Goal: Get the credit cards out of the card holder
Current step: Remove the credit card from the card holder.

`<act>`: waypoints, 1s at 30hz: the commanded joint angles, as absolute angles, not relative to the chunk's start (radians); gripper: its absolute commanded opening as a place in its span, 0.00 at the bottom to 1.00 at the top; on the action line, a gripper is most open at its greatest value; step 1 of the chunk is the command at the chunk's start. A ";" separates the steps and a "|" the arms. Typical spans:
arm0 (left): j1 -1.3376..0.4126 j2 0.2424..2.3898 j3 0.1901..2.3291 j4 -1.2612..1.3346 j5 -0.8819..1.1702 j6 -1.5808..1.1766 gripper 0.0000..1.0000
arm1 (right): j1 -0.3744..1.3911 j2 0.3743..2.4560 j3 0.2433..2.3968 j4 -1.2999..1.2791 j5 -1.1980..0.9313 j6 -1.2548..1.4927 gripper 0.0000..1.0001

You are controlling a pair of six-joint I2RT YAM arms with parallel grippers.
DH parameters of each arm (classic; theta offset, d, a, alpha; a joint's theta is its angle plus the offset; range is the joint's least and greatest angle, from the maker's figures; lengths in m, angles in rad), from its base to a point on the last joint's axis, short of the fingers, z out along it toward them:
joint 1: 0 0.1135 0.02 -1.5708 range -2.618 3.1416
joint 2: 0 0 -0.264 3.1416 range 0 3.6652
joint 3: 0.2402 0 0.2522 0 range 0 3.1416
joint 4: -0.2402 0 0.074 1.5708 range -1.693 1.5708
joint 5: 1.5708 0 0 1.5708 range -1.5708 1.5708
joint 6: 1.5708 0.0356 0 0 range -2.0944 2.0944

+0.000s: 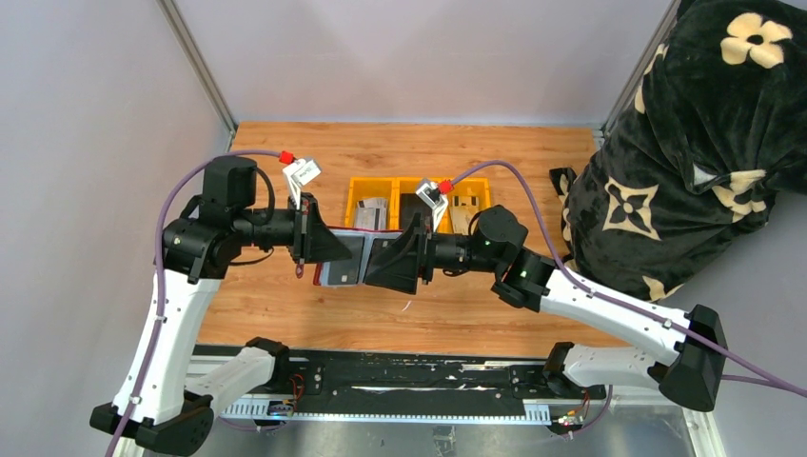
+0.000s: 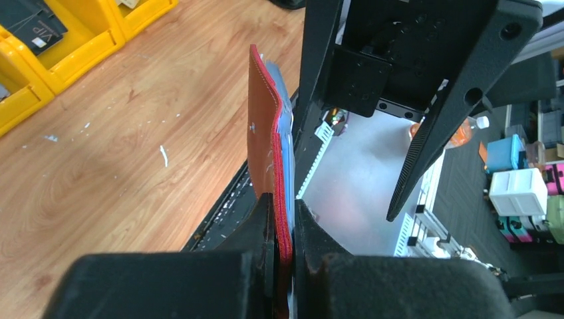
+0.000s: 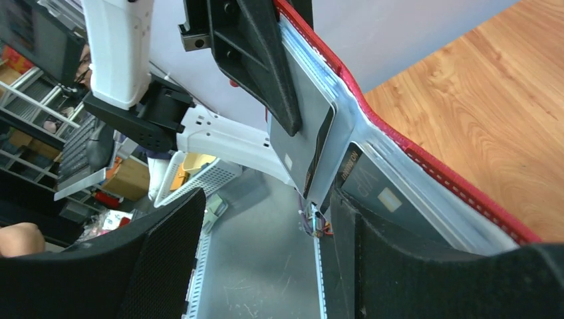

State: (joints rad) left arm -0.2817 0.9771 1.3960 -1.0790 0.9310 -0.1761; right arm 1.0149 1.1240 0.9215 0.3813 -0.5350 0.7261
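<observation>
Left wrist shows the left tool [image 2: 283,222] clamped on the card holder [image 2: 263,126]; right tool [image 3: 266,212] gapes beside it.

1. The left arm [image 1: 176,305] rises from its base and bends inward, its wrist level and pointing right.
2. The left end effector [image 2: 282,212] is clamped on the card holder [image 2: 264,126].
3. The right arm [image 1: 609,307] reaches leftward. The right end effector [image 3: 266,199] faces the left one, its fingers spread wide.
</observation>
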 commanded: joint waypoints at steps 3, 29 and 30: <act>-0.278 0.949 1.434 -1.077 1.074 -0.223 0.01 | 1.023 1.151 0.932 0.477 -0.546 0.790 0.71; -0.278 0.885 1.423 -0.959 1.111 -0.325 0.27 | 1.041 1.291 0.898 0.840 -0.539 0.991 0.34; -0.278 0.875 1.411 -0.929 1.115 -0.350 0.27 | 1.041 1.293 0.893 0.853 -0.535 0.997 0.34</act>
